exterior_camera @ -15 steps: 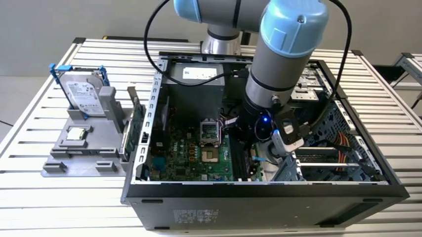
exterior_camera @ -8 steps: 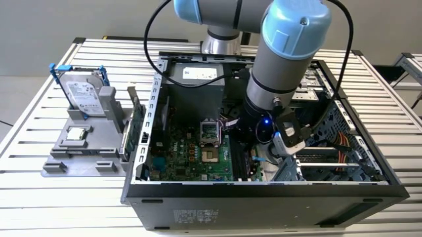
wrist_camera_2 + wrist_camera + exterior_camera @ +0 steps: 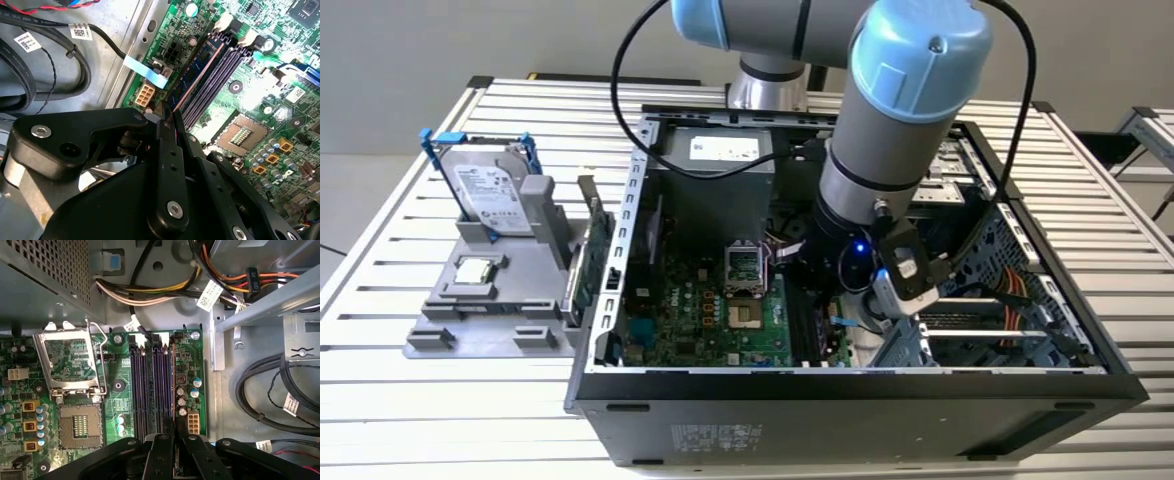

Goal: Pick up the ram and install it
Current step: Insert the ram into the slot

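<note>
The ram (image 3: 197,70) is a dark-blue stick with black chips, standing edge-down along the outermost black slot of the green motherboard (image 3: 280,95), next to the white connector. In the first wrist view the ram (image 3: 172,382) is seen edge-on beside the other slots. My black gripper (image 3: 166,111) is shut on the ram's near end, its two fingers pressed against the thin board from both sides; the gripper (image 3: 173,429) sits right over that slot. In the exterior view the gripper (image 3: 838,318) reaches down inside the open computer case (image 3: 854,385).
A CPU socket (image 3: 80,427) lies beside the slots, under its open metal frame (image 3: 70,357). Black cables (image 3: 270,390) loop on the case floor near the board's edge. Outside the case, a grey stand (image 3: 494,300) carries a silver hard drive (image 3: 494,195) and a green card (image 3: 596,265).
</note>
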Tool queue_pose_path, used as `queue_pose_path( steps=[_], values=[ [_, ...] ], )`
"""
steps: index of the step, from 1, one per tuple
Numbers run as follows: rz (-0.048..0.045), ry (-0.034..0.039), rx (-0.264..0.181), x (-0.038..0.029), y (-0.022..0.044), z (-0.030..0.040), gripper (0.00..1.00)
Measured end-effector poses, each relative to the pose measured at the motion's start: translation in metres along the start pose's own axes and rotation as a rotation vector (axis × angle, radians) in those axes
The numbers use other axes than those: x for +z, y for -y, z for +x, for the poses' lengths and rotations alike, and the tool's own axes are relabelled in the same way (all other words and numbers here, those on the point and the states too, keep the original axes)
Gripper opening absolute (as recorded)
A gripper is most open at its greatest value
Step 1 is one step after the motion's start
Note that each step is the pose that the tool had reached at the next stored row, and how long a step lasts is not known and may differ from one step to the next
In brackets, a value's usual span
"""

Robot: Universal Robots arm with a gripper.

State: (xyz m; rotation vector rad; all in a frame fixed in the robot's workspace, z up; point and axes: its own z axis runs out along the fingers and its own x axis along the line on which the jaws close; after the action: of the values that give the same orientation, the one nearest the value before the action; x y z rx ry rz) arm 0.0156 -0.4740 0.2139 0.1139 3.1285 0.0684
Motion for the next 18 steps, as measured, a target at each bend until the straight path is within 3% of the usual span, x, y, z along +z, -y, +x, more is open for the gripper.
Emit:
queue_pose_path(
  steps=[18],
  values=[
    [0.0001,0.0004,0.002,-0.0002,0.0034,0.0012,0.00]
  ],
)
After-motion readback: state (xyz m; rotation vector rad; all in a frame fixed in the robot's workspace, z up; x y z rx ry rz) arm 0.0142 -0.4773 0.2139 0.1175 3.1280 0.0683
